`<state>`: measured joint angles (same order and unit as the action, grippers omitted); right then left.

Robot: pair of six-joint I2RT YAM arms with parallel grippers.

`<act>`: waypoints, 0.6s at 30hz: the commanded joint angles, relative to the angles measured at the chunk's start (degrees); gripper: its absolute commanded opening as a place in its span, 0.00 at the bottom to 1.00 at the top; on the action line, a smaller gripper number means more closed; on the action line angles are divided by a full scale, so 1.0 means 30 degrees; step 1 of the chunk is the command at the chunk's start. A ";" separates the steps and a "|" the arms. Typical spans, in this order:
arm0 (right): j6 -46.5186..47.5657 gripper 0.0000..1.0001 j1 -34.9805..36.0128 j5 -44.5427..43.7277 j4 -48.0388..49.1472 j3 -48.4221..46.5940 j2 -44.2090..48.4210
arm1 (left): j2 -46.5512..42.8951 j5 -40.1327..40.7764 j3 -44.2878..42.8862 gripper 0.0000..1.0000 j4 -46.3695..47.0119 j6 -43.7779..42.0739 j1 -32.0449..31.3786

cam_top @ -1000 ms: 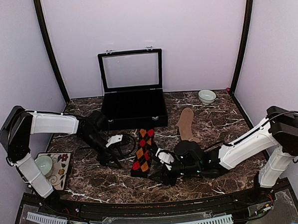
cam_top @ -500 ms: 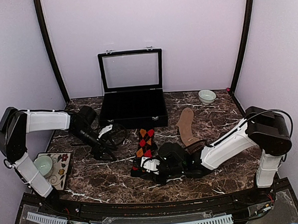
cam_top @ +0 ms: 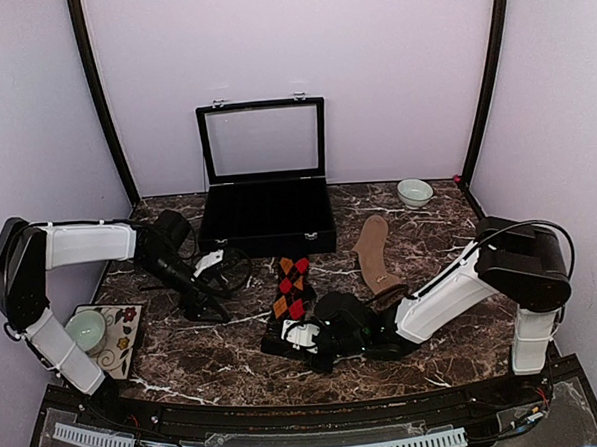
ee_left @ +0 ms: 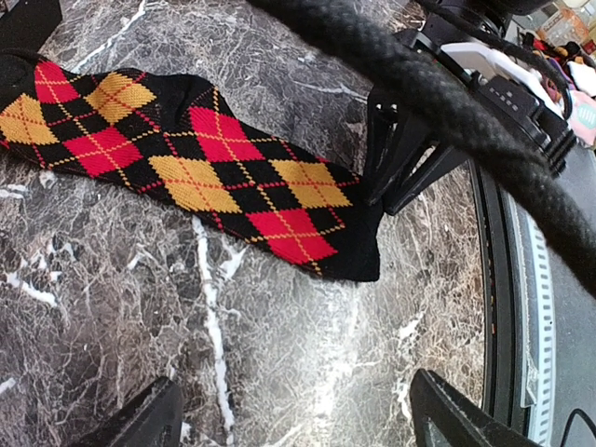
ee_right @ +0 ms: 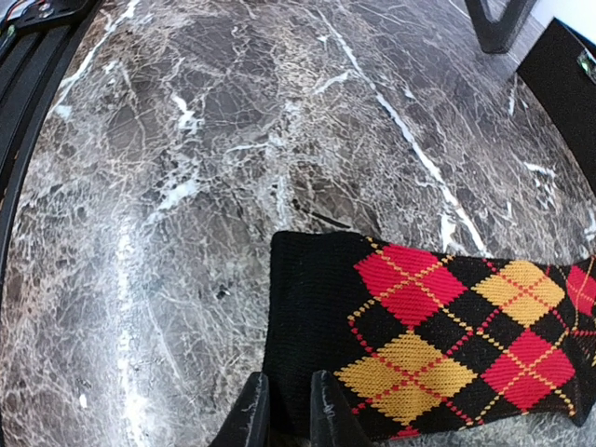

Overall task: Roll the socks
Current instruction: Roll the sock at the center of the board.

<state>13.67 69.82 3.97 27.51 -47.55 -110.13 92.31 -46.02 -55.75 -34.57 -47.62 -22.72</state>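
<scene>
**Right gripper at the near end of the argyle sock, set for a roll toward the case**

The argyle sock (cam_top: 290, 289) lay flat on the worktop (cam_top: 185, 360) in front of the case (cam_top: 268, 220). Its long axis ran straight out from the case toward my bases, with the plain black end farthest from the case.

My right gripper (ee_right: 289, 410) sat low at that far end, pointing left across the sock. Its fingers were drawn close together with the black edge of the cloth between the tips. I could not tell whether they had actually clamped the fabric.

My left gripper (ee_left: 293, 414) was spread wide and held nothing. It stood off to the left of the sock, on the side of the case's left corner, close by but not touching.

The tan sock (cam_top: 375, 250) lay apart in front of the case's right corner, slanting away from it, with neither gripper on it.

I judged my right gripper to be the one placed to act. The whole length of the sock stretched away from it toward the case, so a roll would have to travel along that line. My left gripper was near enough to steady the middle of the sock.
</scene>
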 commanded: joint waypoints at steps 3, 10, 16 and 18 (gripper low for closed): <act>-0.1025 0.09 0.0192 -0.0122 0.0688 0.0352 -0.0303 | -0.1026 0.0286 0.0953 0.86 -0.0275 -0.1302 -0.0854; -0.2953 0.00 0.0082 -0.0148 0.0152 0.0683 -0.0074 | -0.1705 0.1982 0.2735 0.84 0.1501 -0.2504 -0.3276; -0.6590 0.00 -0.1252 0.2289 0.0447 0.0729 0.0228 | -0.1691 0.2571 0.3024 0.80 0.2997 -0.2655 -0.4075; -0.7552 0.00 -0.1627 0.3294 0.0538 0.0677 0.0137 | -0.1577 0.2891 0.2946 0.78 0.3427 -0.2715 -0.4804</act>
<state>-0.21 67.44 7.57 29.15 -46.41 -110.26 88.77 -39.68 -47.20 -28.21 -54.11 -35.14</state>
